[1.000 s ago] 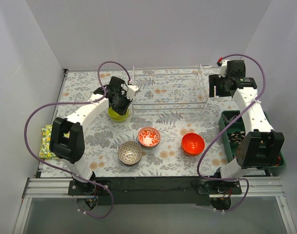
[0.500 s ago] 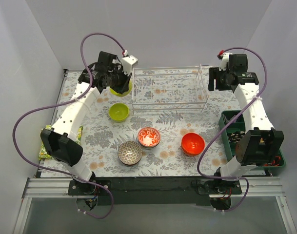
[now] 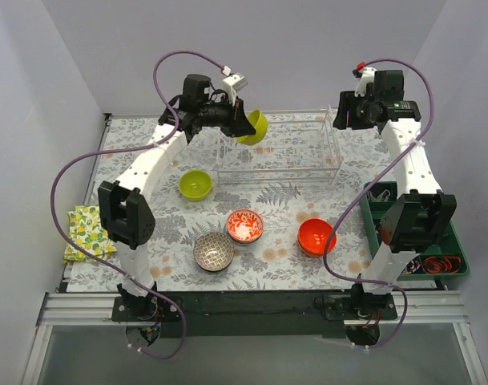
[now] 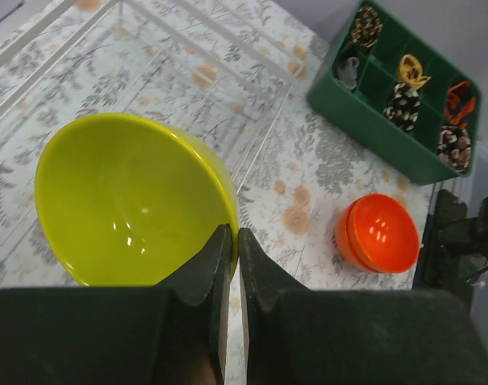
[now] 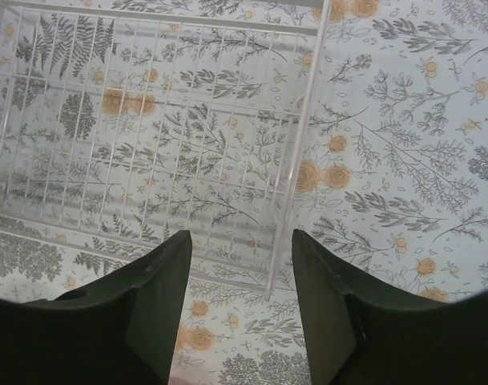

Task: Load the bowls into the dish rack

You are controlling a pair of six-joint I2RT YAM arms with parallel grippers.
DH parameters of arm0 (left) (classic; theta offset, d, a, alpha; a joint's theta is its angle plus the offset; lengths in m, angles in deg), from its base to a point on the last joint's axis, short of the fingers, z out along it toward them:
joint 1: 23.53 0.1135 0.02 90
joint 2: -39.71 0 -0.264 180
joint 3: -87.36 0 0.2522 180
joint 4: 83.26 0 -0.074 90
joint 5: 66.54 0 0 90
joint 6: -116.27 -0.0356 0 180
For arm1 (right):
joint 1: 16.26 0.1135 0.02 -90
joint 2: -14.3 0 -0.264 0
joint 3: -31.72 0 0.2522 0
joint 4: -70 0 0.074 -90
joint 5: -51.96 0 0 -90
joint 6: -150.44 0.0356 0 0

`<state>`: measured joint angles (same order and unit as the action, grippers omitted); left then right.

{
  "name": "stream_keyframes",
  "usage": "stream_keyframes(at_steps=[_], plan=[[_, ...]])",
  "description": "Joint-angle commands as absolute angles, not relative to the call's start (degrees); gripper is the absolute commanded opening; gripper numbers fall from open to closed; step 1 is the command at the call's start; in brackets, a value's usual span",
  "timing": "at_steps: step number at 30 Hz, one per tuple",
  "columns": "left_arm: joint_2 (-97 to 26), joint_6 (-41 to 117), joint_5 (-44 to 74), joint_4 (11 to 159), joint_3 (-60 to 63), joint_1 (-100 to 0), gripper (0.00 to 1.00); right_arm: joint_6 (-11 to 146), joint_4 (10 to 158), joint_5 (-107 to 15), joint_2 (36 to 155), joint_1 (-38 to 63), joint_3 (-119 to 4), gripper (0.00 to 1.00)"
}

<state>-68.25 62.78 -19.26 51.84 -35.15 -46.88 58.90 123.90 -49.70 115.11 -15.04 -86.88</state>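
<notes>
My left gripper [image 3: 245,122] is shut on the rim of a lime-green bowl [image 3: 255,127] and holds it tilted above the left end of the wire dish rack [image 3: 280,152]. In the left wrist view the bowl [image 4: 123,200] fills the left half, its rim pinched between the fingers [image 4: 260,273]. A second lime-green bowl [image 3: 195,184] sits left of the rack. The red-and-white patterned bowl [image 3: 244,226], the dark patterned bowl [image 3: 213,251] and the orange-red bowl [image 3: 316,236] sit in front of it. My right gripper [image 3: 344,112] is open and empty above the rack's right end [image 5: 296,160]. The pale blue-green bowl is out of view.
A dark green compartmented tray [image 3: 440,241] with small items stands at the right edge, also in the left wrist view [image 4: 404,96]. A yellow patterned cloth [image 3: 87,231] lies at the left edge. Grey walls close in the back and sides.
My left arm lifted a lime-green bowl off the stack at the left and swung it right, over the rack's left end. My right gripper shifted a little left over the rack's right end.
</notes>
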Motion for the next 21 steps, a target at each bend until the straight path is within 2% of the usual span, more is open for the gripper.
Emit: stream_keyframes(at_steps=[1, 6, 10, 21], plan=[[-74.25, 73.10, -30.76, 69.08, -38.20, -48.05, 0.00, 60.00, 122.08, -52.62, 116.25, -14.06, -89.36, 0.58], [-81.65, 87.33, -34.37, 84.36, -39.52, -48.14, 0.00, 60.00, 122.00, -52.89, 118.79, -13.10, -89.71, 0.52], [-86.75, 92.79, -33.84, 90.35, -41.19, -48.23, 0.00, 60.00, 121.82, -53.85, 121.08, -11.78, -91.11, 0.43], [-93.79, 96.75, -31.64, 96.33, -43.83, -48.49, 0.00, 60.00, 121.99, -53.69, 126.62, -7.21, -93.31, 0.39]])
